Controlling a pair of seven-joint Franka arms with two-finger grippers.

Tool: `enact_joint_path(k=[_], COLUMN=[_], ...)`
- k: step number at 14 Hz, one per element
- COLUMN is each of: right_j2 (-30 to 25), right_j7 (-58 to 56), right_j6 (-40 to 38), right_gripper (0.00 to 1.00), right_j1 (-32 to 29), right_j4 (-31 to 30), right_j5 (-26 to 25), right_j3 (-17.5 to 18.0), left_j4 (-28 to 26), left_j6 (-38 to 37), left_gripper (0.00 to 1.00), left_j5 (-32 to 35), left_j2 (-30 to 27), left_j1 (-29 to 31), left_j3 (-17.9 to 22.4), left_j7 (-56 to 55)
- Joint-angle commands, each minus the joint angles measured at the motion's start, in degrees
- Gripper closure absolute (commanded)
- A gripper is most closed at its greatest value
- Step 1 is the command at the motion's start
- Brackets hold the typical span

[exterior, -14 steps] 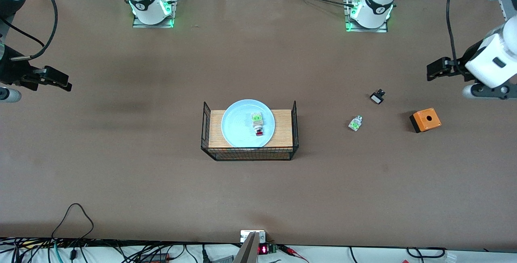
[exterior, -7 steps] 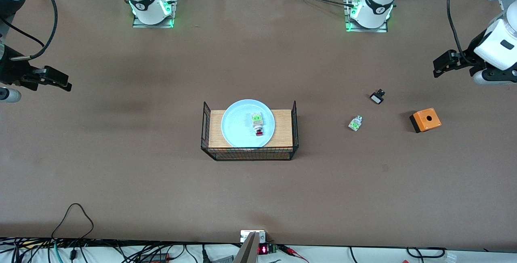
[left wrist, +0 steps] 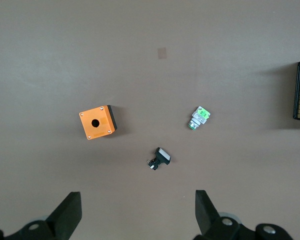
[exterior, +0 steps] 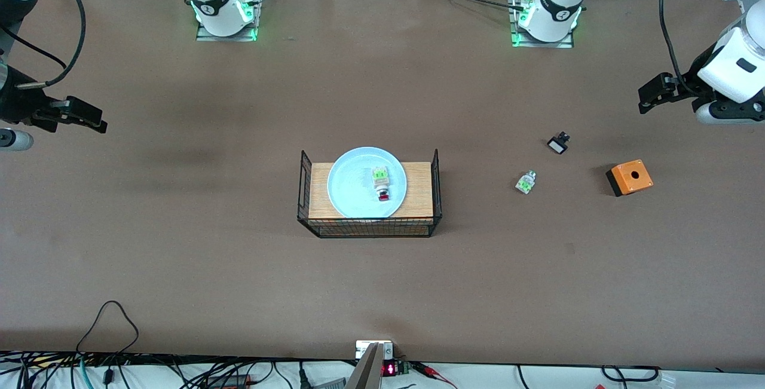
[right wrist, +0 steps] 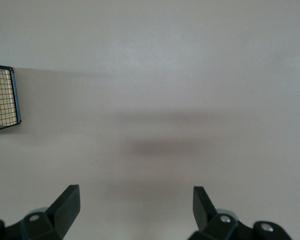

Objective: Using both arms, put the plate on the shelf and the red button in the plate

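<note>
The pale blue plate [exterior: 366, 183] lies on a wooden board in a black wire basket [exterior: 302, 198] at the table's middle. The red button [exterior: 381, 184], white with a green block and red cap, lies on the plate. My left gripper [exterior: 648, 98] is open and empty, up over the left arm's end of the table; its wrist view [left wrist: 138, 212] shows an orange box, a green part and a black part on the table. My right gripper [exterior: 89, 119] is open and empty over the right arm's end of the table; its wrist view [right wrist: 136, 207] shows bare table and a bit of the basket.
An orange box with a hole [exterior: 629, 177], a white-and-green part without a red cap [exterior: 526, 182] and a small black-and-white part [exterior: 558, 143] lie on the table toward the left arm's end. They also show in the left wrist view: box [left wrist: 96, 122], green part [left wrist: 199, 117], black part [left wrist: 159, 157].
My left arm has barely moved. The right arm, plate and button have not moved.
</note>
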Motion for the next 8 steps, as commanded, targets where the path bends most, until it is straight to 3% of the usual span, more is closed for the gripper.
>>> enact_joint_path(k=[1,8], right_j2=[-1.0,-1.0], right_j7=[0.1,-0.1], right_j6=[-0.9,-1.0], right_gripper=[0.00,0.00], right_j1=[0.1,0.0], right_j4=[-0.2,-0.2], right_j5=[-0.5,-0.3], right_j3=[0.1,-0.1], left_j4=[-1.2,-1.5], left_j6=[0.0,0.0], left_gripper=[0.00,0.00], left_j5=[-0.4,-0.5], left_j2=[-1.3,-1.3], left_j1=[-0.8,-0.9], left_j3=[0.8,0.8], left_j7=[1.2,1.0])
